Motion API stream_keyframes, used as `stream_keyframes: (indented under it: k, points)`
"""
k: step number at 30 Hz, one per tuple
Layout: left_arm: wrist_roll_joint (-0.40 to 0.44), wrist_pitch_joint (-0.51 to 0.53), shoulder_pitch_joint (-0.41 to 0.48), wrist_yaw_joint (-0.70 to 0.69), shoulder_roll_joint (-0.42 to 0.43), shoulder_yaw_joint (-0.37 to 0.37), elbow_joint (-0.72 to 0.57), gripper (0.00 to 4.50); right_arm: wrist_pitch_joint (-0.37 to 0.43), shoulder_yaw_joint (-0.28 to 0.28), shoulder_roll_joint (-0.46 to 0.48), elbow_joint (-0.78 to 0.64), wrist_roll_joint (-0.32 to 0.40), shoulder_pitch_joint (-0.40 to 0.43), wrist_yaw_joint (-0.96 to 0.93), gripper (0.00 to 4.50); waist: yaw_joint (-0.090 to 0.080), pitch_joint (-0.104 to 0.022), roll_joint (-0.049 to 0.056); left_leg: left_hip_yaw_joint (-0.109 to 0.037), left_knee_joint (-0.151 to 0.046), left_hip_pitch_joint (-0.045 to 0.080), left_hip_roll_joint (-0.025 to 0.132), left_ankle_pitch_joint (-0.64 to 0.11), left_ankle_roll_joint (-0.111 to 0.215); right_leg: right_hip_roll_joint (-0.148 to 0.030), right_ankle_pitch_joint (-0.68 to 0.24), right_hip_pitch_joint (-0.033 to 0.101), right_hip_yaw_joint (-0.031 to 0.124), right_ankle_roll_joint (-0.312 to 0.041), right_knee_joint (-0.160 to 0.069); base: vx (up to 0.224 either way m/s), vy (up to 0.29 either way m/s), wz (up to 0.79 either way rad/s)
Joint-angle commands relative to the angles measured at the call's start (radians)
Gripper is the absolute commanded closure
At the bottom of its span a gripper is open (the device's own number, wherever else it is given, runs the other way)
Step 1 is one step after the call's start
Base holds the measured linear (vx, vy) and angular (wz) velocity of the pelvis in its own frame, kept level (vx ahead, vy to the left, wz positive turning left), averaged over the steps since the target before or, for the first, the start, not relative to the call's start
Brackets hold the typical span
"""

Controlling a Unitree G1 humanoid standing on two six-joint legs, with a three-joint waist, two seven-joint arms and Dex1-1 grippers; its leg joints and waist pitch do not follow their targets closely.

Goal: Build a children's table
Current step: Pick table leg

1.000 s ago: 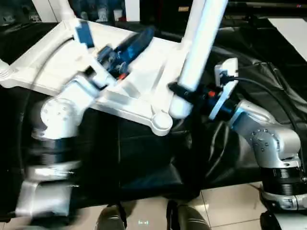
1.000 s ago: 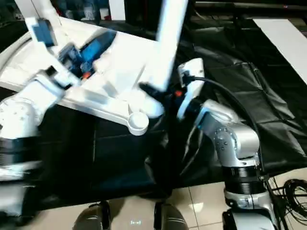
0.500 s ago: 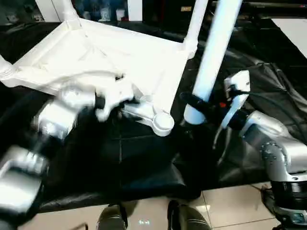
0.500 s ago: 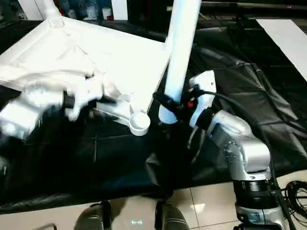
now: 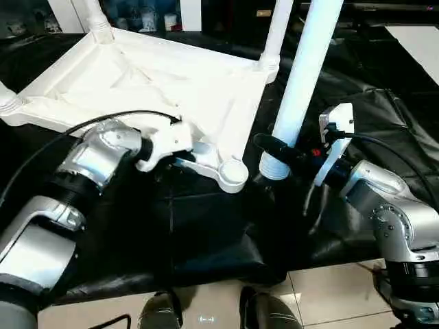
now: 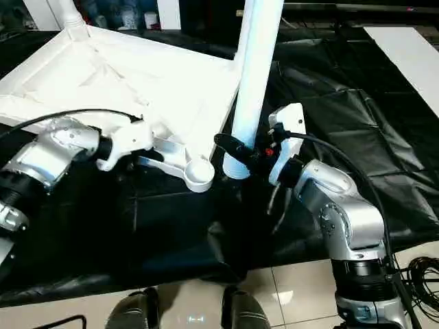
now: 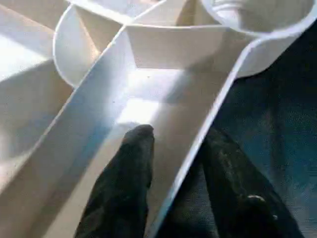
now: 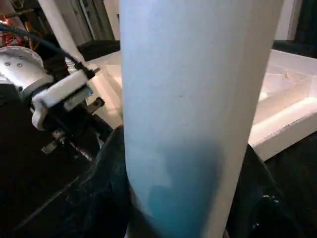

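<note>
a black sheet [image 5: 206, 233] covers the low work surface, with pale floor tiles [image 5: 322, 288] at its near edge. the white tabletop [image 5: 151, 82] lies upside down on the sheet, ribbed underside up, with legs standing in its far corner sockets, one of them at the far right corner [image 5: 278, 31]. the near corner socket [image 5: 233, 175] is empty. the left gripper [image 7: 173, 163] sits at the tabletop's near edge just beside that socket, its fingers [image 7: 126, 168] narrowly parted with a thin rib wall of the underside between them, one inside the channel and one outside. the right gripper [image 5: 271, 147] is clamped around the lower end of a loose leg [image 5: 302, 75], held nearly upright with its ribbed end just beside the empty socket, not in it.
</note>
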Motion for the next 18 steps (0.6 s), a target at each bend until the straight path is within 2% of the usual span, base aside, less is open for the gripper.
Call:
stream_keyframes:
  k: [1,5,8,11,13,14,17,18]
  points:
    - [-0.017,0.054,0.015,-0.041,0.001,0.001,-0.010,3.05,-0.012,0.006,-0.010,-0.031,-0.001,0.011,0.010,2.62,0.007,-0.118,0.012,-0.006,-0.055,0.024,0.007,-0.125,0.019,-0.063,-0.098,0.084,0.044,-0.274,-0.049,0.000,0.000,0.00]
    - [0.049,0.086,0.075,-0.004,0.020,-0.028,-0.045,3.35,-0.013,0.012,-0.010,-0.029,-0.016,0.020,-0.001,2.62,0.005,-0.118,0.013,-0.006,-0.054,0.023,0.008,-0.128,0.023,-0.062,-0.090,0.085,0.045,-0.275,-0.049,0.000,0.000,0.00]
    - [0.052,0.145,0.110,0.042,0.017,-0.016,-0.081,3.51,-0.012,0.009,-0.008,-0.028,-0.016,0.020,-0.009,2.62,0.002,-0.114,0.011,-0.007,-0.057,0.023,0.008,-0.151,0.015,-0.062,-0.152,0.084,0.044,-0.259,-0.055,0.000,0.000,0.00]
    - [0.041,0.277,0.143,0.133,0.002,0.023,-0.140,3.58,-0.010,0.006,-0.005,-0.024,-0.018,0.016,-0.015,2.62,-0.004,-0.110,0.012,-0.007,-0.058,0.025,0.008,-0.179,0.002,-0.063,-0.227,0.082,0.045,-0.240,-0.061,0.000,0.000,0.00]
    - [0.035,0.307,0.152,0.168,-0.009,0.040,-0.158,3.65,-0.008,0.004,-0.003,-0.021,-0.018,0.014,-0.019,2.62,-0.007,-0.105,0.010,-0.008,-0.059,0.027,0.006,-0.202,0.001,-0.063,-0.302,0.080,0.044,-0.222,-0.071,0.000,0.000,0.00]
    - [0.033,0.350,0.163,0.215,-0.024,0.063,-0.183,3.66,-0.004,0.002,0.003,-0.018,-0.015,0.011,-0.026,2.62,-0.010,-0.104,0.009,-0.008,-0.059,0.027,0.003,-0.215,-0.001,-0.063,-0.360,0.079,0.043,-0.200,-0.078,0.000,0.000,0.00]
    - [0.025,0.446,0.190,0.321,-0.072,0.121,-0.238,3.70,0.009,0.003,0.023,-0.013,-0.009,0.006,-0.047,2.62,-0.018,-0.101,0.002,-0.015,-0.061,0.020,-0.002,-0.213,-0.002,-0.062,-0.458,0.081,0.037,-0.150,-0.087,0.000,0.000,0.00]
    - [0.020,0.456,0.198,0.325,-0.080,0.127,-0.252,3.70,0.010,0.006,0.026,-0.011,-0.010,0.005,-0.050,2.62,-0.020,-0.101,0.003,-0.016,-0.061,0.018,-0.002,-0.208,0.000,-0.063,-0.487,0.081,0.036,-0.133,-0.090,0.000,0.000,0.00]
